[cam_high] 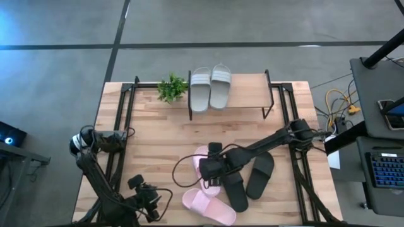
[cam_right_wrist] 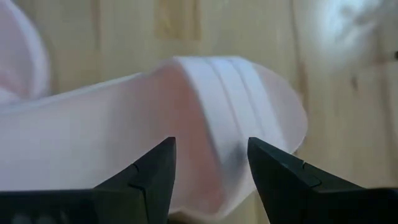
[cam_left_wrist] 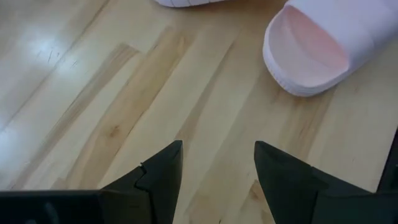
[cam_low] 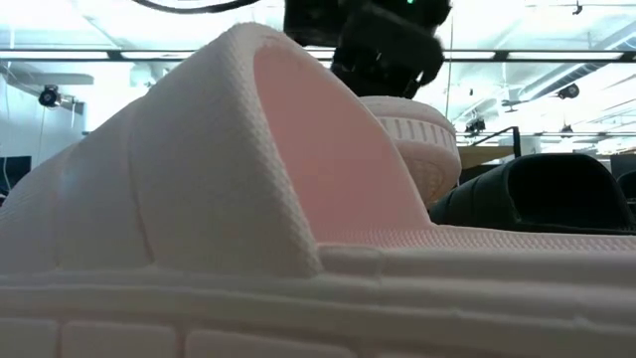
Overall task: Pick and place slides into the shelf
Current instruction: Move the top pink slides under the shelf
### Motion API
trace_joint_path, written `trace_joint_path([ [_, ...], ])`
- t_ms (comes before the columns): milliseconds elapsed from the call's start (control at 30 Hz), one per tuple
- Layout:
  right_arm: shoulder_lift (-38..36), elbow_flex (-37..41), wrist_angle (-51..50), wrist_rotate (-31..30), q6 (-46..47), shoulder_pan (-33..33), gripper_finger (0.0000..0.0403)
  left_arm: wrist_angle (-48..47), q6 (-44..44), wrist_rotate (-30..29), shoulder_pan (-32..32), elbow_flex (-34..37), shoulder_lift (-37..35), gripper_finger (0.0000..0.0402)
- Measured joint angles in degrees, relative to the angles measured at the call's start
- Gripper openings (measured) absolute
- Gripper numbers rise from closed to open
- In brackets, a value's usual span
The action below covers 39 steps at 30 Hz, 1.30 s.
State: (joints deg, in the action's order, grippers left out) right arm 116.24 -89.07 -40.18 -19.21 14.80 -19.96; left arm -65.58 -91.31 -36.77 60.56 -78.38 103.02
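R gripper (cam_right_wrist: 211, 163) hovers over one pink slide (cam_right_wrist: 186, 124) mid-bench, fingers spread w/ strap between, not clamped. Other pink slide (cam_high: 208, 207) at near edge. Grey-green pair (cam_high: 210, 87) on shelf (cam_high: 246, 94). L gripper (cam_left_wrist: 217, 168) near corner, fingers spread, empty.

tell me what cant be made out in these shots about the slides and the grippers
- High view: the right gripper and its arm cover most of one pink slide.
- Low view: the near pink slide fills much of the picture, hiding the table.
- Right wrist view: the slide is blurred, so contact is unclear.
- Left gripper: open, holding nothing.
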Motion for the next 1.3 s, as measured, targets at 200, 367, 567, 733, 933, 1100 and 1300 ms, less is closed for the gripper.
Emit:
trace_joint_path([
  [200, 2.9, -0.4, 0.0, -4.3, -2.8, 0.8, 0.0186, -0.1, 0.1, 0.0, 0.2, 0.5, 0.0, 0.0184],
  [367, 3.0, -0.5, 0.2, -8.0, -2.8, 1.3, 0.0131, 0.1, 0.2, 0.0, 0.3, 1.5, 0.0, 0.0184],
  [567, 2.8, -1.0, -0.1, -15.8, -2.5, 4.5, 0.0023, 0.0, 0.2, 0.1, 0.3, 2.3, 0.0, 0.0184],
  [733, 2.8, -1.2, 0.1, -22.9, -1.3, 8.6, 0.0015, 0.1, 0.2, 0.2, 0.2, 2.5, 0.0, 0.0184],
  [933, 2.8, -0.3, 0.0, -23.1, -1.3, 14.6, 0.0014, 0.1, 0.2, 0.5, 0.2, 2.6, 0.0, 0.0184],
  [1100, 2.8, 0.2, 0.1, -21.9, 1.2, 18.3, 0.0027, 0.1, 0.2, 0.7, 0.2, 2.6, 0.0, 0.0184],
  [1300, 3.1, 0.3, 0.2, -17.1, 3.0, 20.3, 0.0102, 0.2, 0.2, 0.7, 0.2, 2.6, 0.0, 0.0184],
])
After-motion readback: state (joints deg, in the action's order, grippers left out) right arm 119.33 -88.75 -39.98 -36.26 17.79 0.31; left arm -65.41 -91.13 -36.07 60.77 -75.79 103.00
